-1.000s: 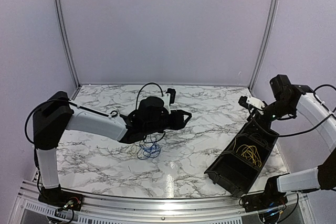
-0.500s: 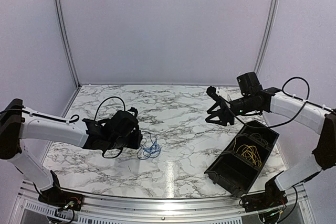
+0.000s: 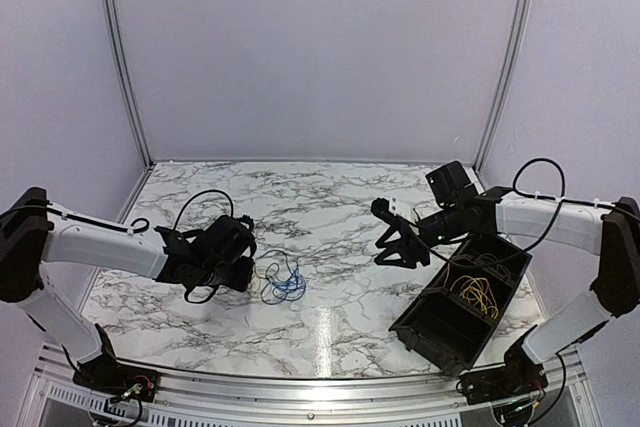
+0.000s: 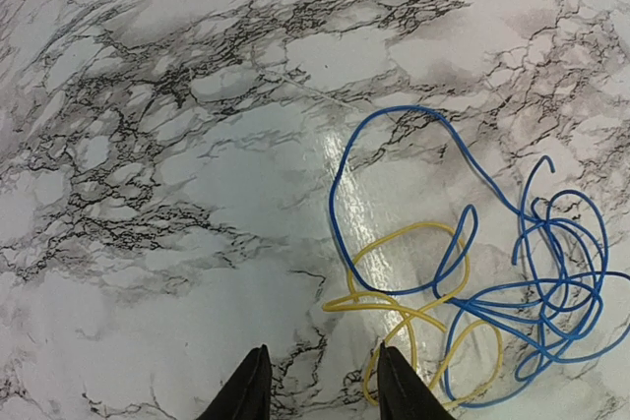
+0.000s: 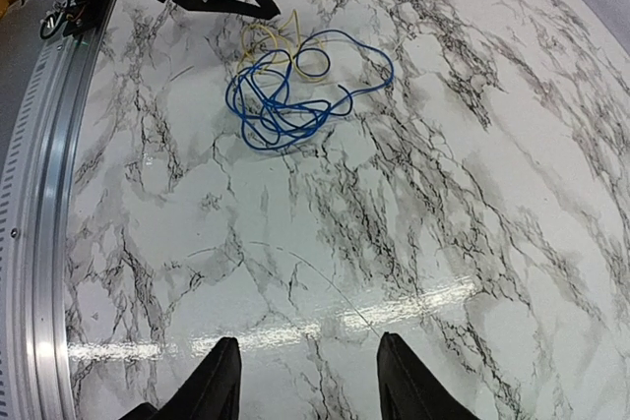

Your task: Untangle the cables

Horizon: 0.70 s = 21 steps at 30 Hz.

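A tangle of blue cable and yellow cable lies on the marble table. In the left wrist view the blue cable loops over the yellow cable, just ahead and right of my open, empty left gripper. The left gripper sits just left of the tangle. My right gripper is open and empty, hovering over bare table right of centre. In the right wrist view the blue cable and yellow cable lie far ahead. More yellow cable lies in the black bin.
A black open bin stands tilted at the right front, beside the right arm. The aluminium rail of the table's near edge shows in the right wrist view. Grey walls close the back and sides.
The left gripper has pulled back leftward off the tangle and now sits beside it. The right gripper has swung from above the bin to the left and down over the table.
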Each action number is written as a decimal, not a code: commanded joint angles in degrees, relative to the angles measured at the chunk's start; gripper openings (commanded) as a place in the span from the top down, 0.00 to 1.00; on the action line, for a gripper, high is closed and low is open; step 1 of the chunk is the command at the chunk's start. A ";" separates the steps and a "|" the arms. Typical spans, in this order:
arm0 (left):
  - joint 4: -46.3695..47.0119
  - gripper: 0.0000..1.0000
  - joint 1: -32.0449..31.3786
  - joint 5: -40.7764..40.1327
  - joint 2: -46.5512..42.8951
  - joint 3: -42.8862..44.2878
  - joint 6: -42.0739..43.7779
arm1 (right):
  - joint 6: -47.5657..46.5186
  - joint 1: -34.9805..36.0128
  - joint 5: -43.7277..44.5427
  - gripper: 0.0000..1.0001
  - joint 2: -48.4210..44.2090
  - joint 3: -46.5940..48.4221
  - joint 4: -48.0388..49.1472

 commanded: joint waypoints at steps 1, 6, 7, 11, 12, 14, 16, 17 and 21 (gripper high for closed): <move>-0.85 0.62 0.88 -0.04 3.64 2.60 3.61 | -0.34 0.10 1.34 0.52 -0.72 1.43 1.14; 3.41 0.65 1.80 0.20 5.98 3.05 6.31 | -0.43 0.10 1.89 0.52 -0.99 1.33 1.25; 5.37 0.66 1.80 0.50 6.16 2.69 7.65 | -0.43 0.10 1.90 0.52 -0.93 1.33 1.23; 19.72 0.77 2.40 0.09 6.77 -2.53 12.43 | -0.71 0.10 1.98 0.52 -0.14 1.64 0.79; 22.25 0.82 2.63 1.01 7.07 -3.40 13.56 | -0.85 0.09 1.98 0.52 0.02 1.79 0.49; 27.05 0.90 2.67 3.18 7.20 -4.76 15.70 | -1.10 0.05 2.09 0.52 0.01 1.81 0.35; 29.34 0.99 2.66 4.82 6.94 -4.99 17.03 | -1.21 0.08 2.59 0.52 -0.26 1.54 0.48; 29.39 1.00 2.67 4.90 6.60 -4.74 17.35 | -1.32 0.10 2.86 0.52 -0.35 1.44 0.56; 29.31 1.00 2.67 5.17 3.11 -4.08 18.76 | -1.29 0.10 3.21 0.52 -0.62 1.63 0.62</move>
